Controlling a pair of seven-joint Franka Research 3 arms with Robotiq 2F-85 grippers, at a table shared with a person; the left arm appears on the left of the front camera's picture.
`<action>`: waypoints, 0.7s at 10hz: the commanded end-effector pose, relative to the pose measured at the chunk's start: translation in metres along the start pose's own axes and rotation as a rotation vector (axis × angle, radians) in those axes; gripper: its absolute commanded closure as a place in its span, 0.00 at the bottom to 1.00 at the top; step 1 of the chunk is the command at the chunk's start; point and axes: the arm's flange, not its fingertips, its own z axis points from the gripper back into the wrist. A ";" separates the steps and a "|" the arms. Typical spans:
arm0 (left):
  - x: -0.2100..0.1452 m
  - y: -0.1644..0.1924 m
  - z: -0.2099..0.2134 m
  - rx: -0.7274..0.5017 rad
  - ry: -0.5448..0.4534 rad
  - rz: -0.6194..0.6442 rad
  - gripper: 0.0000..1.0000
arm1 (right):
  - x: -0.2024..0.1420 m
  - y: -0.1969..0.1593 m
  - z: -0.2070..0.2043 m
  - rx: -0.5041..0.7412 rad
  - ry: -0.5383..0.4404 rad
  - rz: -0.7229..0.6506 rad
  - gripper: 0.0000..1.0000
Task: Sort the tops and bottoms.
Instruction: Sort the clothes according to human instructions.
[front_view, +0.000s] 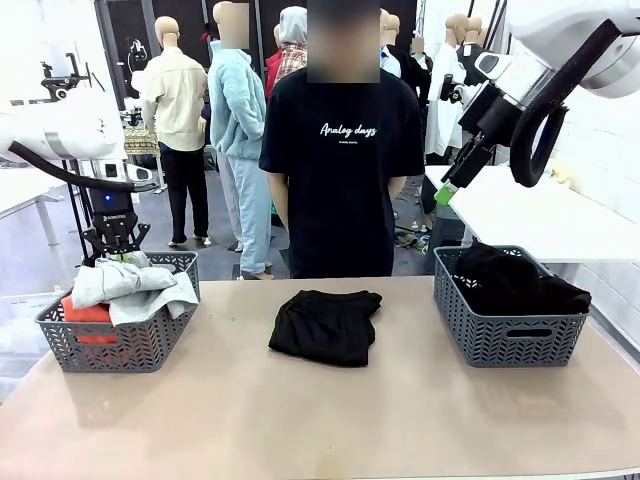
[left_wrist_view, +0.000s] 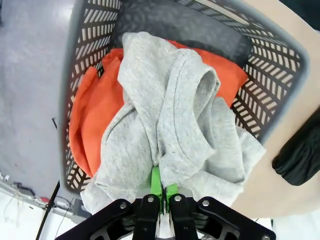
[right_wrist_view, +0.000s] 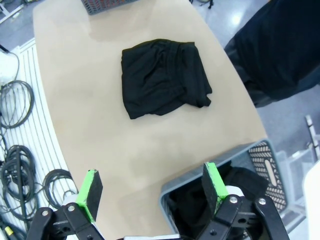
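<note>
The left basket (front_view: 120, 350), a grey plastic one at the left end of the surface (front_view: 300, 420), is holding both tops. The orange top (front_view: 88, 312) is lying underneath and showing along one side. The grey sweatshirt (front_view: 125, 282) is bunching over it and spilling over the rim toward the middle of the surface.

The right basket (front_view: 510, 340) is sitting at the other end, and black clothing (front_view: 510, 280) is heaping above its rim. Between the two baskets a folded black garment (front_view: 325, 325) is lying flat on the surface, apart from both, in front of a person (front_view: 340, 180) who is standing at the far side.

The left hand (left_wrist_view: 162, 192) is pointing straight down over the left basket. Its fingers are clenching fully, green pads pressing together, and the tips are resting at a fold of the grey sweatshirt. Whether any cloth is pinched between them I cannot tell. Its arm is reaching in level from the left.

The right hand (right_wrist_view: 152, 182) is hanging high above the right basket with its fingers (right_wrist_view: 91, 192) spreading wide and nothing between them. It is tilting down toward the middle of the surface, while its arm is coming in from the upper right.
</note>
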 end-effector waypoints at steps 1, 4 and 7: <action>-0.016 0.001 0.000 -0.026 -0.030 -0.011 1.00 | 0.000 0.000 0.000 -0.001 0.007 -0.001 0.00; -0.015 0.002 0.001 -0.019 -0.047 -0.017 0.67 | 0.000 0.000 0.000 -0.001 0.007 -0.001 0.00; -0.015 0.003 0.006 -0.014 -0.066 -0.024 0.10 | 0.000 0.000 0.000 -0.001 0.007 -0.001 0.00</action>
